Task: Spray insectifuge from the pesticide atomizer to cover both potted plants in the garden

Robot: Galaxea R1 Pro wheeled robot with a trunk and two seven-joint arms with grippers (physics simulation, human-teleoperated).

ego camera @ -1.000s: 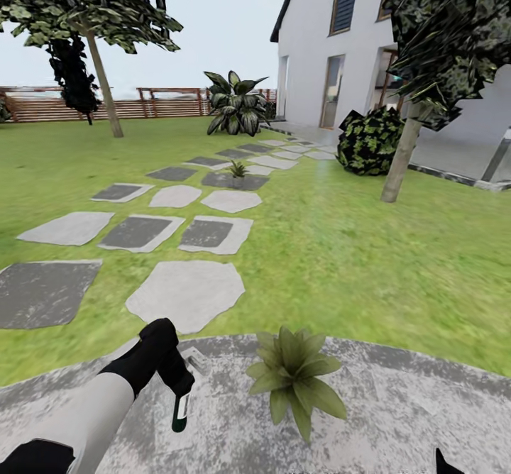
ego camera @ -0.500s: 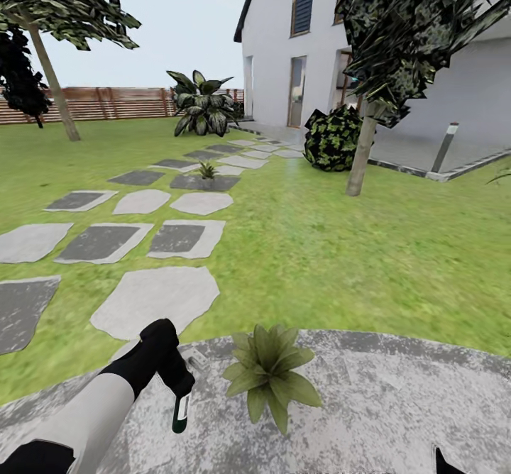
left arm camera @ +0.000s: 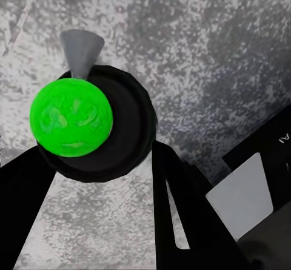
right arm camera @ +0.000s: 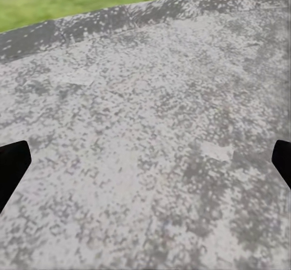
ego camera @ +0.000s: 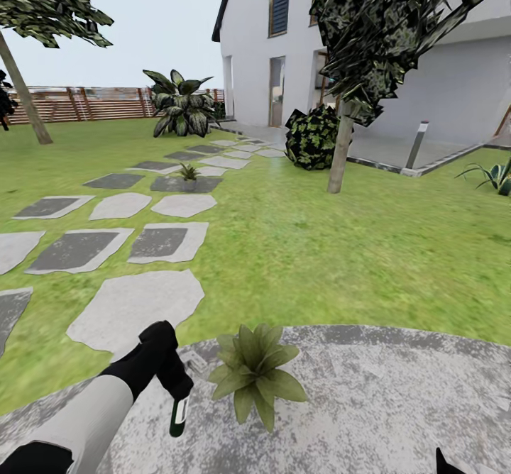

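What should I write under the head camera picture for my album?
Left gripper holds the pesticide atomizer beside a potted plant on the patio.

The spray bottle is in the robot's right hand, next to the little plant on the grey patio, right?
Wrong hand. The head view shows the bottle in the left hand, next to the little plant on the grey patio.

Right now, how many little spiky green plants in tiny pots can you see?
2. One speckled green rosette plant sits on the round grey paved patio beside the left gripper. The other small rosette plant stands far off among the grey stepping slabs.
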